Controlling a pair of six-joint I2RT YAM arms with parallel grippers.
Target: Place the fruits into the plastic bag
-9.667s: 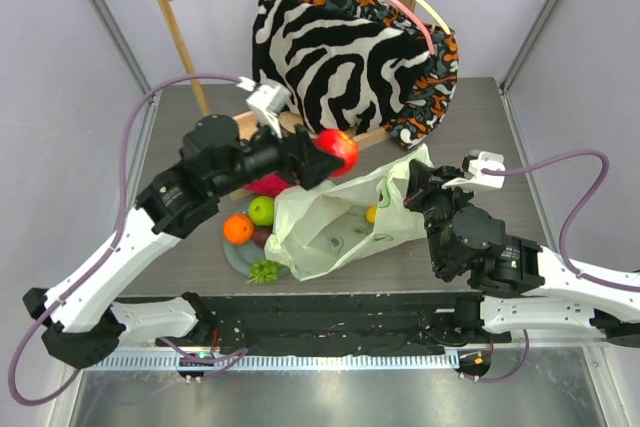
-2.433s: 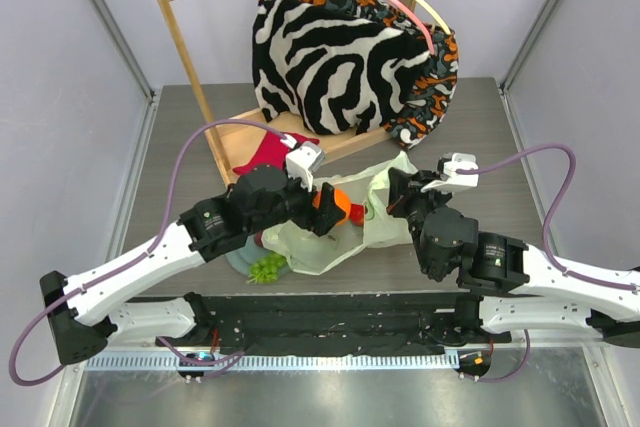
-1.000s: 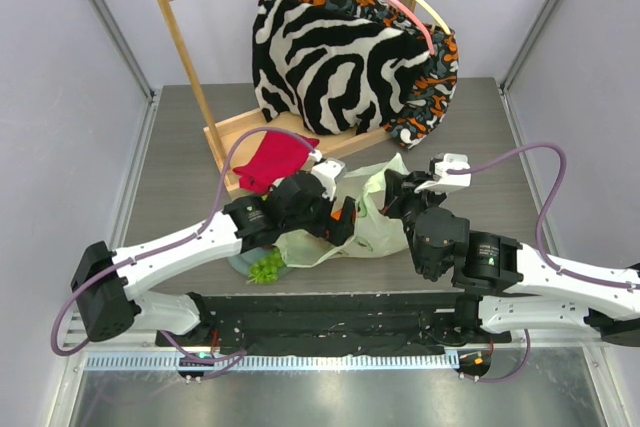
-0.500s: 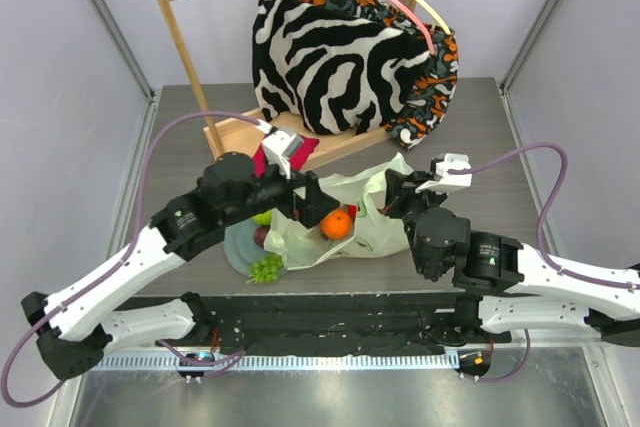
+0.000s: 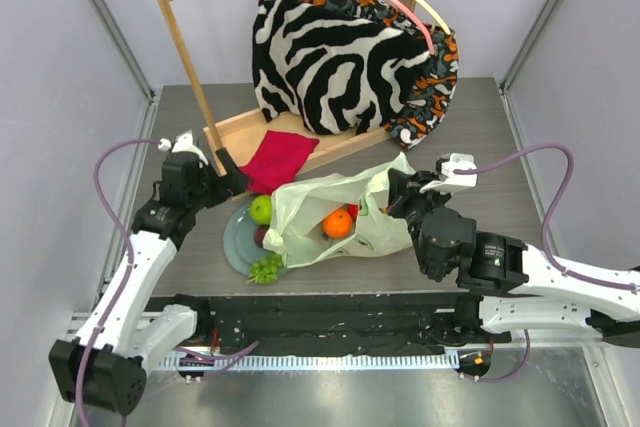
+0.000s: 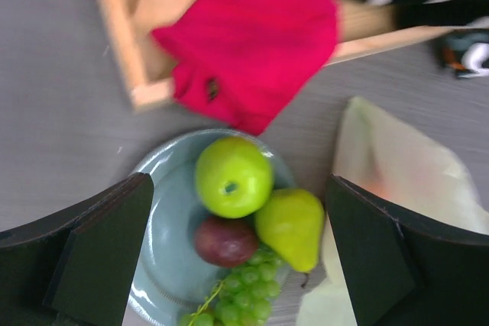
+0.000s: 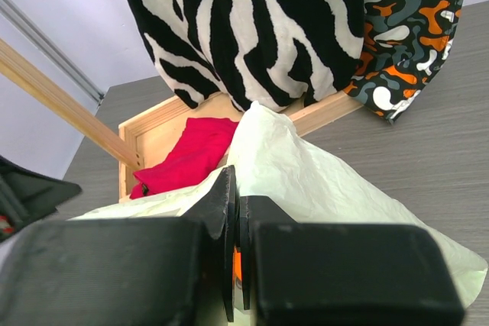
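Since half a second ago the left arm has drawn back to the left side, and the orange that it carried now lies inside the bag. Its left claw [image 5: 230, 175] is empty, with the jaws wide open, and it hangs above the left rim of the grey-green plate [image 5: 233, 243].

In the left wrist view the left claw [image 6: 237, 253] looks down at a slant on this plate [image 6: 164, 265]. On it lie the green apple [image 6: 233, 176], the dark plum [image 6: 225, 240], the pear [image 6: 291, 224] and the grape bunch [image 6: 248, 288], all touching each other. From above, the green apple [image 5: 261, 209], the plum [image 5: 262, 235] and the grape bunch [image 5: 266, 268] are seen, while the pear is hidden by the bag's edge. Behind the plate, the red cloth [image 5: 277, 159] lies on the base of the wooden frame [image 5: 190, 47].

Just to the right of the plate, the plastic bag [image 5: 300, 202] lies on the tabletop [image 5: 480, 127] with its mouth open. The orange [image 5: 338, 222] rests inside it, and a red apple [image 5: 353, 210] is partly seen just beside the orange. Behind, the zebra fabric [image 5: 340, 57] hangs on the frame.

At the bag's right edge, the right claw [image 5: 396, 195] is closed on the bag. In the right wrist view its fingers [image 7: 221, 204] are pressed together with the pale film [image 7: 306, 181] pinched between them.
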